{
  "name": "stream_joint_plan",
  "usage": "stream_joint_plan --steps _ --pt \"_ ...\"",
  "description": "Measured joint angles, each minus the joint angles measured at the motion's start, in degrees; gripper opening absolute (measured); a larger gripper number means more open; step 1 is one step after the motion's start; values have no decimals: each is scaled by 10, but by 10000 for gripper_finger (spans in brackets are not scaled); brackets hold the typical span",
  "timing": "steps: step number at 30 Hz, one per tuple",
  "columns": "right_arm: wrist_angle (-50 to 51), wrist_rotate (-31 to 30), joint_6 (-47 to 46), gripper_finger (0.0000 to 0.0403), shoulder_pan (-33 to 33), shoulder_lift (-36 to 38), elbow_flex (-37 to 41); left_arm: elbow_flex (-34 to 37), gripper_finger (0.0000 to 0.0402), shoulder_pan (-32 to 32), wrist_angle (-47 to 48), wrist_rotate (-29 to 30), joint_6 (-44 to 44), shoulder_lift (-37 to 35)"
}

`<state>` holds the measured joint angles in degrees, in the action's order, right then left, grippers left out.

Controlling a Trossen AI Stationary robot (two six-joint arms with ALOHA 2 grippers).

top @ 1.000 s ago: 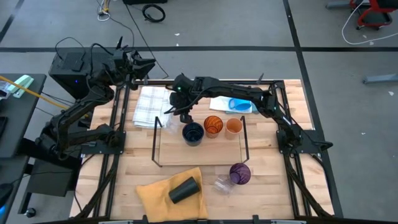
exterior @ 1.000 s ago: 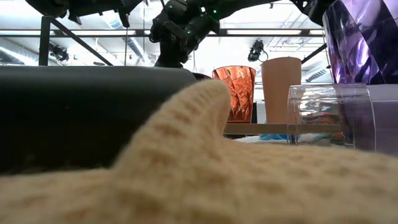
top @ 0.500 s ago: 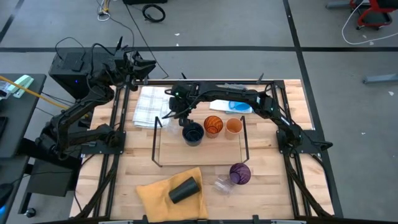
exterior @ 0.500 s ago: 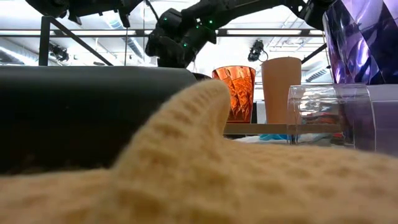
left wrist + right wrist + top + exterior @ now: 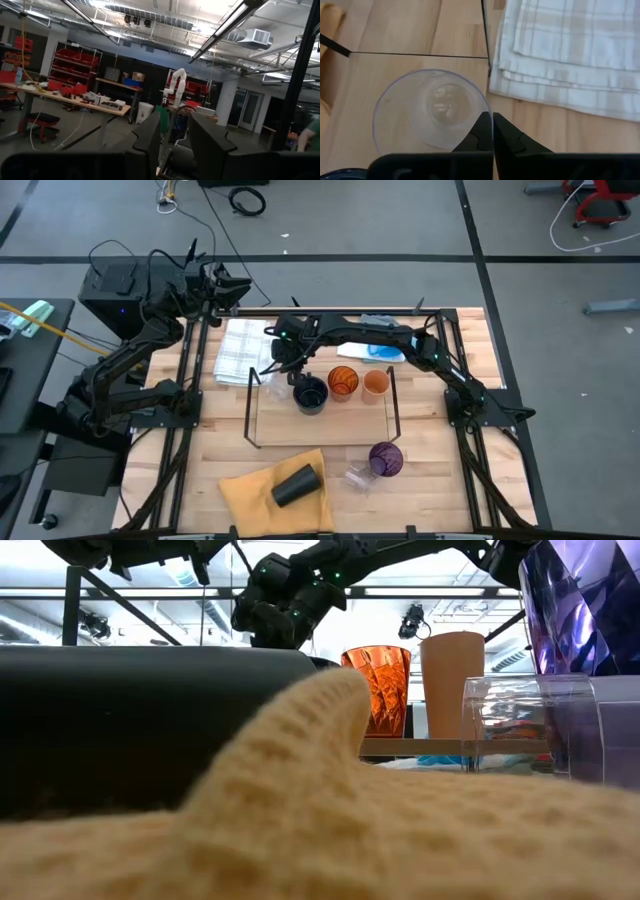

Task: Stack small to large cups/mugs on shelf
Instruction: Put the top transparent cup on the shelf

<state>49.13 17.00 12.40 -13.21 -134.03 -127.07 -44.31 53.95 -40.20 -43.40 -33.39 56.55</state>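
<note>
The left arm is waiting off the table's far-left corner, its left gripper (image 5: 240,283) lifted clear of the wood and pointing out into the room; in its wrist view the two dark fingers (image 5: 150,137) are standing partly apart with nothing between them.

Moving rightward, a folded plaid cloth (image 5: 243,350) is lying on the table (image 5: 440,490) just beside the shelf (image 5: 320,418), the low light-wood board with a thin black wire frame. The right arm is reaching across from the right side, and its right gripper (image 5: 280,363) is hovering over the shelf's far-left corner. In the right wrist view the fingers (image 5: 482,131) are closed on the rim of a clear glass (image 5: 431,111) that is standing upright on the board, just inside the wire frame beside the cloth (the glass barely shows from above).

Next along the shelf's far edge, three cups are standing in a row: the dark navy mug (image 5: 310,394), then the faceted orange cup (image 5: 343,381), then the plain orange cup (image 5: 376,383).

Nearer the front, a black cup (image 5: 294,485) is lying on its side on a yellow cloth (image 5: 255,495). To its right, a second clear glass (image 5: 357,474) is lying tipped over on the table, touching the upright purple cup (image 5: 386,459).
</note>
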Motion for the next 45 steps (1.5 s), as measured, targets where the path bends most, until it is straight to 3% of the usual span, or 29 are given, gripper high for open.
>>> stream_joint_plan --steps 4,19,33,45 --pt "4 -26 7 0 0 1 -1 0 107 0 1 0 2 0" --pt "32 -36 15 1 11 3 -2 0 107 0 12 0 11 0" --pt "36 -35 28 80 11 0 0 0 107 0 13 0 18 0" --pt "36 -32 28 91 11 2 -33 0 107 0 28 0 30 0"
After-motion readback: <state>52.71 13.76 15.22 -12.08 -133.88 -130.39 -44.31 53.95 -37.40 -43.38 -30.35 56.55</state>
